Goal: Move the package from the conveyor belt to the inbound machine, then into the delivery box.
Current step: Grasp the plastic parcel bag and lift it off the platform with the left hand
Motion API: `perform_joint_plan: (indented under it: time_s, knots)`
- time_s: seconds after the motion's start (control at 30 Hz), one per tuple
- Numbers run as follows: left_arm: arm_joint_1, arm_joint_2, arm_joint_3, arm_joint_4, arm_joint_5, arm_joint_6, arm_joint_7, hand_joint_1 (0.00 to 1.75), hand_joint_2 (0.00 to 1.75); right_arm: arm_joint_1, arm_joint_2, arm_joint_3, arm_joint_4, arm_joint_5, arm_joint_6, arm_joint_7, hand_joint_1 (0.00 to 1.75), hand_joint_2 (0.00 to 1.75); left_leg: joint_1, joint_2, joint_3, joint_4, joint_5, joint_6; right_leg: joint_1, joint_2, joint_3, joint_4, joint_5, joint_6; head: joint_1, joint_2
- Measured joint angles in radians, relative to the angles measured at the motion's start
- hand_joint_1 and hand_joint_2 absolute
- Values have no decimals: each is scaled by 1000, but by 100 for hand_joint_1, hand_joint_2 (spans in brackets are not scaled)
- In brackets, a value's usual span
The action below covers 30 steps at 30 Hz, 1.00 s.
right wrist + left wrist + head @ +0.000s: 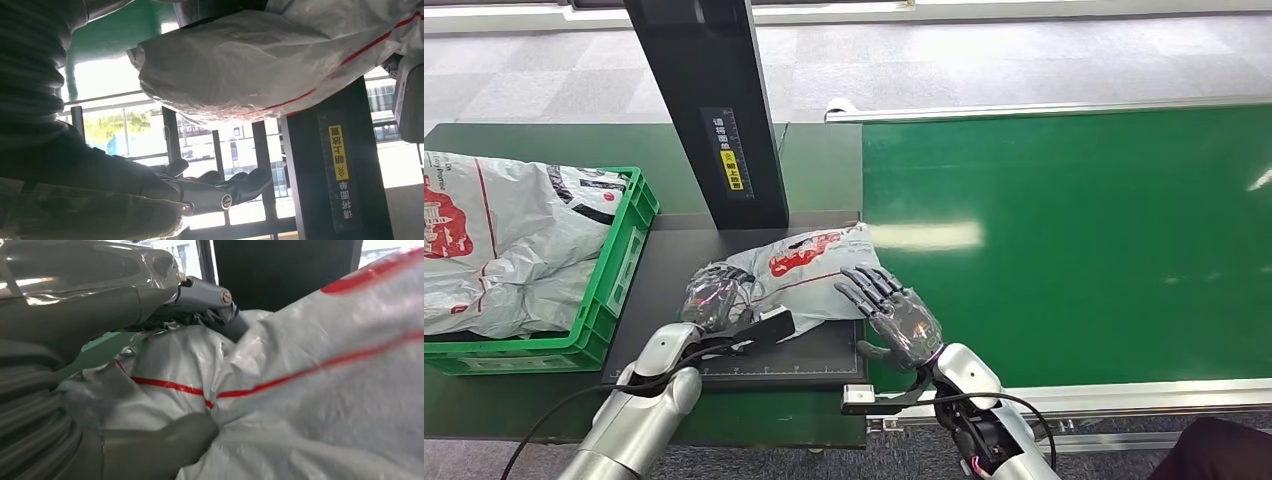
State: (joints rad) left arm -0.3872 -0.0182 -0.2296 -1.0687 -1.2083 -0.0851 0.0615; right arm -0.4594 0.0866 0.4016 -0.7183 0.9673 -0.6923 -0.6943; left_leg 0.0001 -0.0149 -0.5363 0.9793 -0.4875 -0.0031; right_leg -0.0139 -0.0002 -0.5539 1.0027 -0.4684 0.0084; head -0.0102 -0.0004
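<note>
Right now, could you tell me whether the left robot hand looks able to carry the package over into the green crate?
Probably yes: the left robot hand already grips the package on the dark platform, and the green crate sits right beside it, though already heaped with bags.

Grey package point(809, 270) (red print), green conveyor belt point(1074, 240), green crate point(619, 270)

Left hand point(100, 340) grips crumpled grey package point(310, 390), red lines across it, thumb pressed underneath
</note>
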Motion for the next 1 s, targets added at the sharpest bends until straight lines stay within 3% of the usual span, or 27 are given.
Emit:
perform_joint_plan:
  time_s: [0.67,0.77,0.87,1.0]
  knots:
    - [-56,9,-43,59,34,-27,-42,175,175,-38,2,13,25,-15,2,19,0,175,0,-1,12,0,-3,0,-1,-1,12,0,-3,1,0,0]
    - [-44,10,-46,55,50,45,-76,175,175,-36,1,15,24,-18,3,24,0,175,0,-1,13,1,-3,0,-1,0,11,0,-3,1,0,0]
    - [-11,8,-44,29,92,178,-121,175,175,-21,-4,16,10,-44,27,37,0,175,0,0,9,1,-3,0,-1,0,7,0,-3,1,0,0]
    - [36,-8,-29,-35,228,386,-235,175,175,25,-10,-14,-42,-222,190,29,0,175,0,2,0,2,-3,0,-1,1,-3,1,-2,1,0,0]
